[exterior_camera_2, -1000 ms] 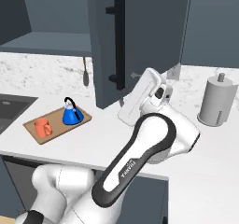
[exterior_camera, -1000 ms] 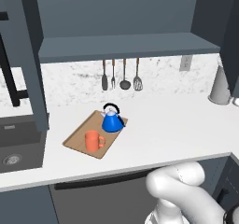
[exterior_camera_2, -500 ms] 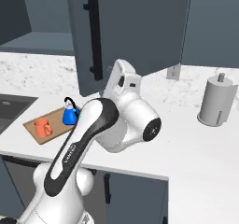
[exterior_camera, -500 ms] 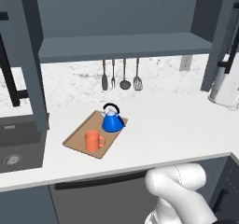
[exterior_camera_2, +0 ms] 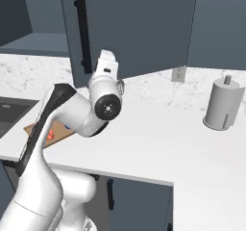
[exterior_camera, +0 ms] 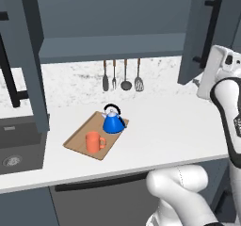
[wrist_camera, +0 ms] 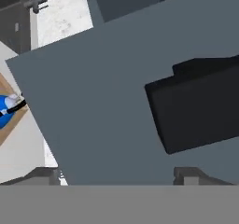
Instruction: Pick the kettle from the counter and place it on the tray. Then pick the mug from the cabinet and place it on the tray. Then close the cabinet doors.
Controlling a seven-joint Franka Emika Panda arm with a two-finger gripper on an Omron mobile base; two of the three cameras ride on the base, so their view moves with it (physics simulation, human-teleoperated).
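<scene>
The blue kettle (exterior_camera: 113,122) and the orange mug (exterior_camera: 94,141) stand side by side on the wooden tray (exterior_camera: 77,139) on the white counter (exterior_camera: 169,126). The cabinet (exterior_camera: 113,46) is open, its grey shelf bare. Its left door (exterior_camera: 29,55) stands swung out. My gripper (wrist_camera: 116,176) is open, fingertips (wrist_camera: 44,174) wide apart against the flat face of the right door (exterior_camera_2: 134,28), close to its black bar handle (wrist_camera: 200,104). My hand (exterior_camera: 217,72) sits just in front of that door (exterior_camera: 207,32). The kettle (wrist_camera: 5,108) peeks in at the hand view's left edge.
A dark sink (exterior_camera: 14,147) is set in the counter at the left. Several utensils (exterior_camera: 122,75) hang on the back wall. A tall grey canister (exterior_camera_2: 223,105) stands on the counter at the right. Dark lower cabinets run under the counter edge.
My arm has swung left with the hand on the right door, and that door has turned in toward the cabinet. Kettle, mug and tray have stayed put.
</scene>
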